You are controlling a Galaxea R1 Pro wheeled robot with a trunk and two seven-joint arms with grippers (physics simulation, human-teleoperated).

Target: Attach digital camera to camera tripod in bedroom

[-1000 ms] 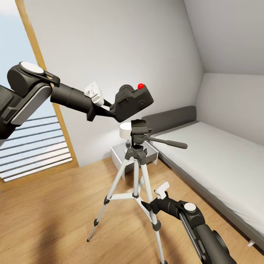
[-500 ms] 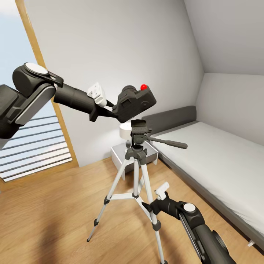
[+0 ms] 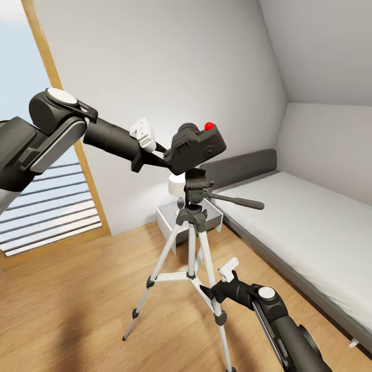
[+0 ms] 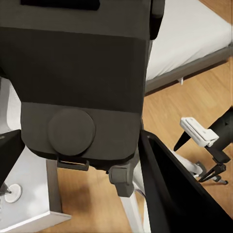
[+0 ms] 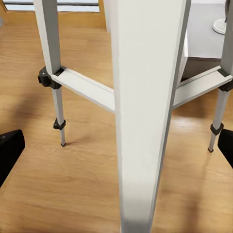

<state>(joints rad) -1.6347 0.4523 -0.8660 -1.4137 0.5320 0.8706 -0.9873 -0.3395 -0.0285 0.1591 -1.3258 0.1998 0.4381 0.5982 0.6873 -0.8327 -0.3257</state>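
Left gripper [image 3: 164, 153] clamped the digital camera [image 3: 199, 148] just above the camera tripod [image 3: 194, 227] head, so next up looked like lowering it squarely onto the mount.

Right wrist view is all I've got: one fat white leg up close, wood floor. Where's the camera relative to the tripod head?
Observer: In the head view the digital camera sits tilted just above the camera tripod head, carried by the left gripper.
Operator: Seated on the head yet?
Observer: Cannot tell. In the left wrist view the camera's underside hangs right over the head, but contact is not clear.
Operator: And my right gripper?
Observer: Head view: the right gripper is low, at the near tripod leg, its white wrist-camera mount sticking up beside it. Whether it grips the leg I cannot tell.
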